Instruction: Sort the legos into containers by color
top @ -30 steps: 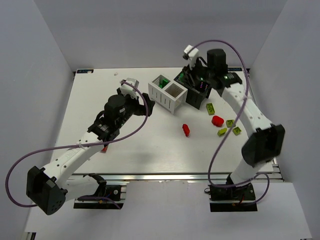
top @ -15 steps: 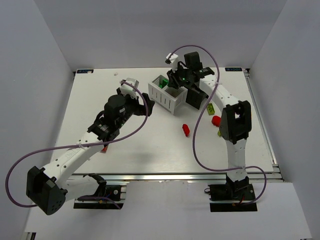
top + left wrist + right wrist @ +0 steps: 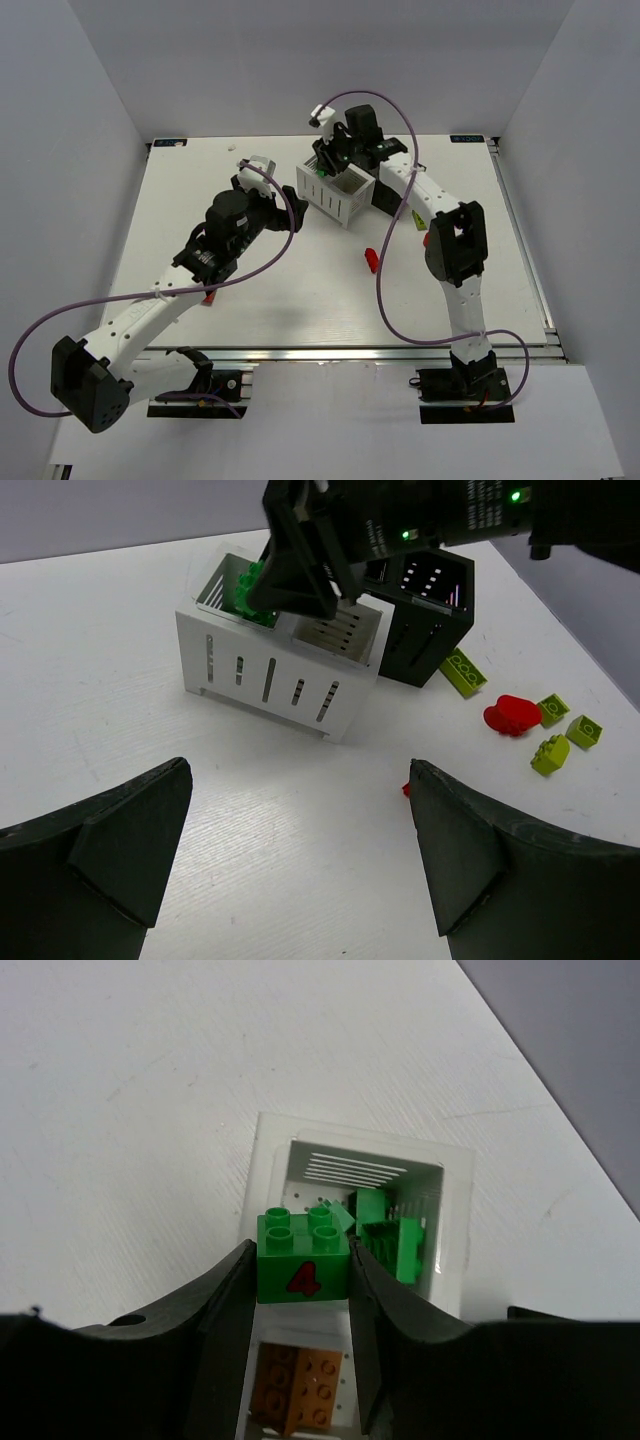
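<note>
My right gripper [image 3: 302, 1260] is shut on a dark green lego [image 3: 302, 1258] with a red "4" on its side. It hangs over the white container [image 3: 455, 1210], above the wall between its two compartments. The far compartment holds green legos [image 3: 388, 1238] and the near one holds orange-brown legos [image 3: 296, 1390]. The black container [image 3: 428, 630] stands just right of the white one [image 3: 260, 675]. My left gripper [image 3: 298, 775] is open and empty over bare table in front of the white container.
One red lego [image 3: 371, 260] lies mid-table. Right of the black container lie another red lego [image 3: 512, 715] and several yellow-green ones [image 3: 463, 672] [image 3: 584, 730] [image 3: 549, 755]. A small red piece [image 3: 208, 297] shows under the left arm. Grey walls close in the table.
The right arm has swung left from over the black container to over the white one, carrying the green lego. The left arm has stayed put.
</note>
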Robot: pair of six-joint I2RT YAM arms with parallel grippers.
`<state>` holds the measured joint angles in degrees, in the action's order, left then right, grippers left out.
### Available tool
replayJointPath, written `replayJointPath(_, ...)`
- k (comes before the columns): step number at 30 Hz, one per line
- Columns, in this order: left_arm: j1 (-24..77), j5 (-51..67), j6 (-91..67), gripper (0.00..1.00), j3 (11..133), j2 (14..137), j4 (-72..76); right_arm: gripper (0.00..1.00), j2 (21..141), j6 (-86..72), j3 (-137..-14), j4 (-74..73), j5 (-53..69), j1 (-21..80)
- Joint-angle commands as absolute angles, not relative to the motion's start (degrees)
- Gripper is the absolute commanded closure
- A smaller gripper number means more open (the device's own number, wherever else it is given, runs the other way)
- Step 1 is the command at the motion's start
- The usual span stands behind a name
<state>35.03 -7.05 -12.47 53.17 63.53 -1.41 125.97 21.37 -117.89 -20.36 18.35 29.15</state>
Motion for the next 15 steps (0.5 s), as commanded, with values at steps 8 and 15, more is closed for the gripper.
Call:
replayJointPath(8, 34.98, -7.56, -11.87, 0.02, 53.61, 61.44, -1.76, 0.85, 128.06, 20.83, -122.34, -18.28, 11.95, 30.76)
replayJointPath(15, 34.98, -8.09, -11.6, 0.02, 53.53, 61.96, -1.93, 0.59, 126.65, 21.53, -118.66, -17.23, 11.6, 30.76)
